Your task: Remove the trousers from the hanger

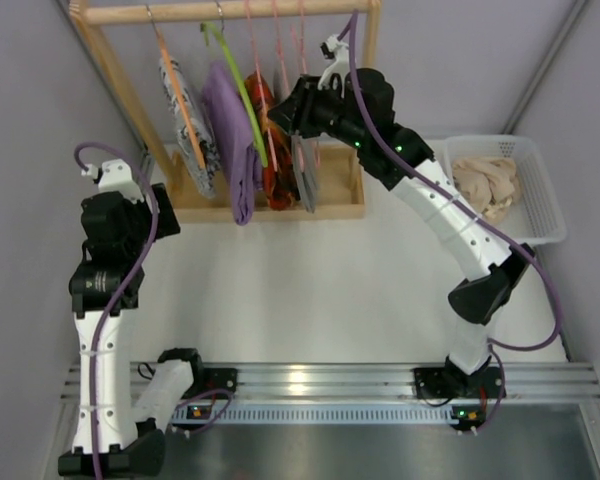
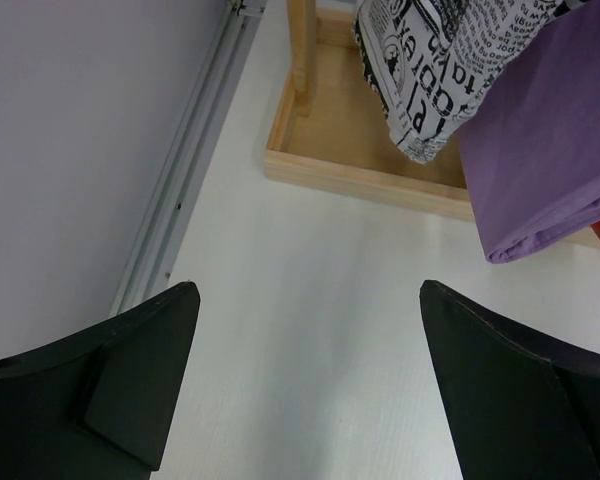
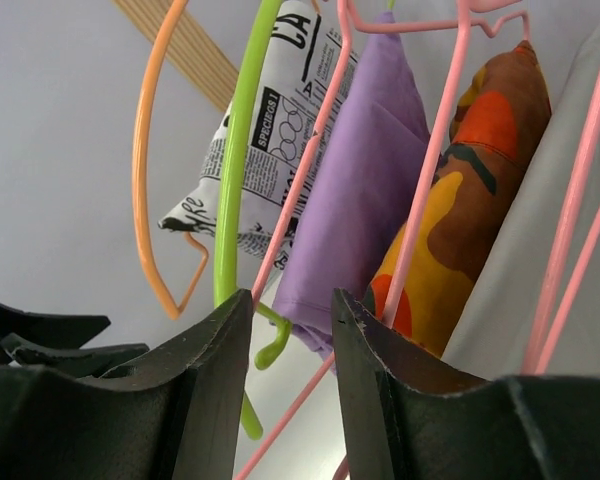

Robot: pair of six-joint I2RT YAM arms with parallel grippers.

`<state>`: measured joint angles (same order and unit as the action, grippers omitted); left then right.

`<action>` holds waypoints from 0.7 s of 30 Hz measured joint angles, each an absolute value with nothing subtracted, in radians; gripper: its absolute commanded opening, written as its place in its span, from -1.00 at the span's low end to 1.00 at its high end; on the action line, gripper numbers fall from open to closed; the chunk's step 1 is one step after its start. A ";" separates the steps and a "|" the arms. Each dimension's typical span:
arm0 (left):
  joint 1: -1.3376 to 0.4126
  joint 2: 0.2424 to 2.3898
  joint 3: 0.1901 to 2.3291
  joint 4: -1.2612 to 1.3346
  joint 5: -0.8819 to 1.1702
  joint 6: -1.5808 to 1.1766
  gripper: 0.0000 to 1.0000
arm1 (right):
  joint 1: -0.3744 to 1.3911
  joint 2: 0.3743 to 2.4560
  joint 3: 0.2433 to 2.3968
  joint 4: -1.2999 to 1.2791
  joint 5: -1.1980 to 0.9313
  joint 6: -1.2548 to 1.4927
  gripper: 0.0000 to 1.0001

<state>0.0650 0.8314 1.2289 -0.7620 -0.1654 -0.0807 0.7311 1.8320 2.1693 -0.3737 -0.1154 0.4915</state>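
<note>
Four pairs of folded trousers hang side by side on a wooden rack [image 1: 230, 12] at the far side of the desk [image 1: 310, 290]. From left to right they are newsprint trousers [image 1: 172, 85] on an orange hanger [image 1: 185, 115], purple trousers [image 1: 235, 150] on a green hanger [image 1: 242, 85], and then orange-patterned trousers [image 1: 265, 110] and grey trousers [image 1: 305, 178] on pink hangers [image 1: 277, 40]. All of them are draped over their hangers, with their lower ends hanging just above the rack's wooden base.

The right claw [image 3: 292, 297] is raised to the rack, among the pink hangers and next to the orange-patterned and grey pairs. Its jaws are a narrow gap apart, and a pink hanger wire runs through that gap. The gap is wider than the wire, so the claw is released and not pinching anything.

The left claw [image 2: 308, 290] is spread wide and grips nothing. It hangs over bare desk, just short of the rack's left front corner, with the newsprint and purple trousers ahead of it.

Right of the rack, a white basket [image 1: 540, 190] holds crumpled beige cloth [image 1: 485, 185].
</note>
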 measured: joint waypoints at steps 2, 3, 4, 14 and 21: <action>0.065 0.840 1.229 -0.762 -0.155 -0.081 0.97 | 0.731 1.830 2.171 -0.375 -0.118 0.492 -0.17; 0.065 0.841 1.229 -0.762 -0.152 -0.081 0.97 | 0.731 1.830 2.177 -0.377 -0.121 0.491 -0.16; 0.065 0.842 1.229 -0.763 -0.149 -0.081 0.97 | 0.731 1.830 2.183 -0.381 -0.122 0.490 -0.15; 0.065 0.842 1.229 -0.763 -0.144 -0.081 0.97 | 0.728 1.792 2.246 -0.390 -0.049 0.452 -0.10; 0.065 0.842 1.229 -0.763 -0.142 -0.081 0.97 | 0.711 1.784 2.223 -0.383 -0.023 0.451 -0.10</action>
